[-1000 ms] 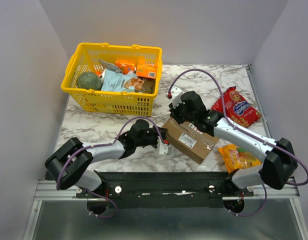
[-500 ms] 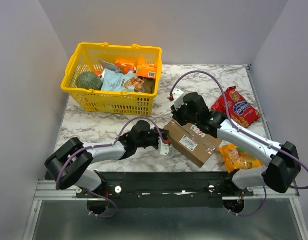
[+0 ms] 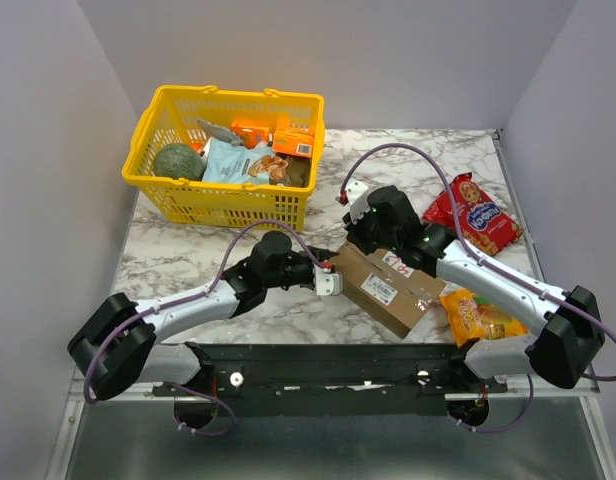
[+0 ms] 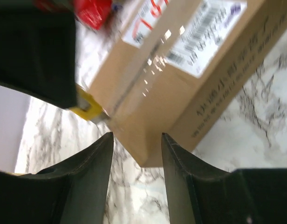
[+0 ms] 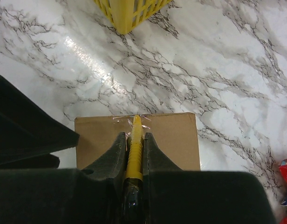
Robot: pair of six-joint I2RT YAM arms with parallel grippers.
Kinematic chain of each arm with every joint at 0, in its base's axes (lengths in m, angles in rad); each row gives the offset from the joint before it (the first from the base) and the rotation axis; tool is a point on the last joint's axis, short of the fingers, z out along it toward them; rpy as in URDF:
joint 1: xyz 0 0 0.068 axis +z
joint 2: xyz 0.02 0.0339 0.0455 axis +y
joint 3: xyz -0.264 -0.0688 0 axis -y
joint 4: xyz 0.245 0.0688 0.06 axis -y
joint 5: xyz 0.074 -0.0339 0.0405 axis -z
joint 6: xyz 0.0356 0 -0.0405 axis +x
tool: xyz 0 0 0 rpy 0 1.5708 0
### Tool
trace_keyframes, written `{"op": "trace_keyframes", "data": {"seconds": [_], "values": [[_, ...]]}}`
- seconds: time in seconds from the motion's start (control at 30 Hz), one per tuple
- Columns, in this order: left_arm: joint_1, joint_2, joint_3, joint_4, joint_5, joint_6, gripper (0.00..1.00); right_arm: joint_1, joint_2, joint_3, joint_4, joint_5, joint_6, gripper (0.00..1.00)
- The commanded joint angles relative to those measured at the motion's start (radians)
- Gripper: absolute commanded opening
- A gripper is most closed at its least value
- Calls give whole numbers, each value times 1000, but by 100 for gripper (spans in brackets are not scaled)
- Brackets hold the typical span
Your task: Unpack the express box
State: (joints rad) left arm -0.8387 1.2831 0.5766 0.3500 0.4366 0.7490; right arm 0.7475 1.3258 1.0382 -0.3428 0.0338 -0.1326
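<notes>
Overhead, the express box point(image 3: 368, 275) lies flat on the marble counter point(image 3: 188, 255), toward the near edge and a little right of centre. It sits at an angle, with both arms at its far-left end. Its printed white label point(image 3: 380, 291) faces up, and beside that is a white sticker with red scribble point(image 3: 398, 262).

On the right wrist camera, the right end effector point(image 5: 133, 136) is clamped tight on a yellow cutter point(image 5: 135, 125). The fingers pinch it from both sides, with the blade end pointing forward. The tip sits at the edge of the box's top, on the clear tape that runs down the middle seam.

The left wrist view shows the left end effector point(image 4: 136, 136) with its fingers point(image 4: 90, 172) spread apart and gripping nothing. A lower corner of the box pokes into the gap between them. Whether either finger touches the cardboard, I cannot tell. The cutter's yellow tip also shows here, against the taped seam at the box's end.

A yellow basket point(image 3: 238, 95) stands at the far left, with small orange boxes point(image 3: 293, 140), a light-blue packet point(image 3: 228, 160) and a round green item point(image 3: 176, 160) inside. A red snack bag point(image 3: 475, 213) lies at the far right. An orange-yellow packet point(image 3: 475, 316) lies just beside the box's near-right end.
</notes>
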Motion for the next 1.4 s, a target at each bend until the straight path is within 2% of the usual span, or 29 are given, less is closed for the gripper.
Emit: {"op": "trace_keyframes", "data": {"seconds": [0.0,0.03,0.27,0.37,0.4,0.47,0.6,0.9,1.37], "values": [[1,1,52,50,209,-103,56,10,13,2,-79,-20,-4,0],[0,56,63,63,256,-94,57,10,16,3,-79,-21,-7,0],[-91,249,78,213,194,52,57,10,19,-1,-78,-23,-9,0],[-123,300,92,173,165,114,57,10,16,-7,-79,-29,-7,0],[-132,309,101,109,143,131,56,10,12,-13,-84,-28,-4,0],[-158,331,105,81,105,162,52,10,4,-21,-99,-29,8,1],[-177,355,98,12,5,164,46,10,-34,-61,-104,-5,21,0],[-180,398,121,-59,-48,92,26,10,-99,-125,-90,6,-38,0],[-152,404,154,-83,-84,-17,24,10,-168,-133,-142,46,-82,0]]}}
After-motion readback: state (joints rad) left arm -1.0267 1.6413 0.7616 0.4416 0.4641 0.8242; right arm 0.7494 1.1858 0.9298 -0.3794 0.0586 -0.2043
